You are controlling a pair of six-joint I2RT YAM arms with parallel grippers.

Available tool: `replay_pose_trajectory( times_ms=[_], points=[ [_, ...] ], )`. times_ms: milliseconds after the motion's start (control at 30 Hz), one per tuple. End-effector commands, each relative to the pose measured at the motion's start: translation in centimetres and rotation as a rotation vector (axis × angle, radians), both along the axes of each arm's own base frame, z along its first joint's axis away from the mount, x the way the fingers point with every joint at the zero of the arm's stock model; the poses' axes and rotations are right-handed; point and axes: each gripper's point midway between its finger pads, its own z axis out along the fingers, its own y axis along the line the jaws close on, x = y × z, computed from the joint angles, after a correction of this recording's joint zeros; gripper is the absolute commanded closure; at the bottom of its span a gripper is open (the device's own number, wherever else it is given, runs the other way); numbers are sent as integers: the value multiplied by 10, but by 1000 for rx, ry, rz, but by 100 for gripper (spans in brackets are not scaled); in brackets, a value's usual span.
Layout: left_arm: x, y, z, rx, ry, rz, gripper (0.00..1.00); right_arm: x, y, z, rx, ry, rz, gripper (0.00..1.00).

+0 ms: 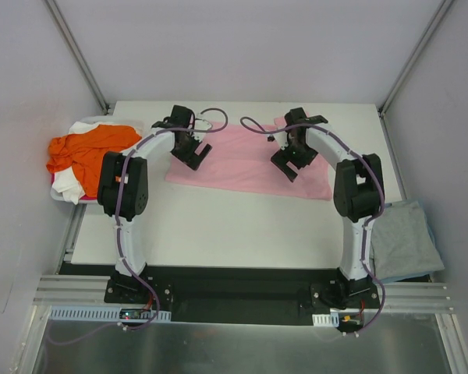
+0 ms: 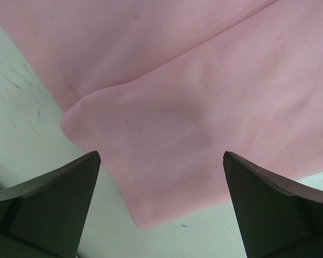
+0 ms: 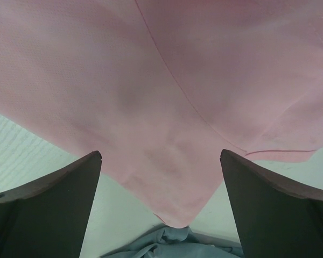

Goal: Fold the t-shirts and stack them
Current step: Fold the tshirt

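A light pink t-shirt (image 1: 246,160) lies flat and partly folded at the back middle of the white table (image 1: 218,230). My left gripper (image 1: 193,152) hangs open over its left edge. In the left wrist view a folded corner of pink cloth (image 2: 167,156) lies between the spread fingers (image 2: 59,204), untouched. My right gripper (image 1: 290,165) hangs open over the shirt's right part. The right wrist view shows a pink corner (image 3: 177,177) below wide fingers (image 3: 269,204), with grey-blue cloth (image 3: 172,244) beyond. An orange t-shirt (image 1: 86,148) lies on white cloth (image 1: 69,185) at the left. A grey-blue t-shirt (image 1: 404,240) lies at the right.
The orange and white shirts sit heaped in a shallow tray (image 1: 58,195) at the table's left edge. The grey-blue shirt overhangs the table's right edge. Grey walls and slanted metal posts (image 1: 78,54) enclose the table. Both arm bases stand on the black rail (image 1: 234,292) in front.
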Motion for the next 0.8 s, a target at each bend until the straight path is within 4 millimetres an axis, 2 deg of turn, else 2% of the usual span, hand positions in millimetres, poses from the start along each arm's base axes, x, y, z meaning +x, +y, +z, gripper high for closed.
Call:
replay_pose_trajectory(
  times_ms=[0, 367, 767],
  points=[
    [9, 2, 11, -36, -4, 23, 1, -14, 3, -4, 60, 76, -21, 2],
    [14, -6, 4, -83, 41, 40, 1, -15, 3, -20, 93, 146, -35, 0],
    [-2, -4, -11, -72, 104, 34, 1, -20, 1, -26, 130, 195, -40, 0]
  ],
)
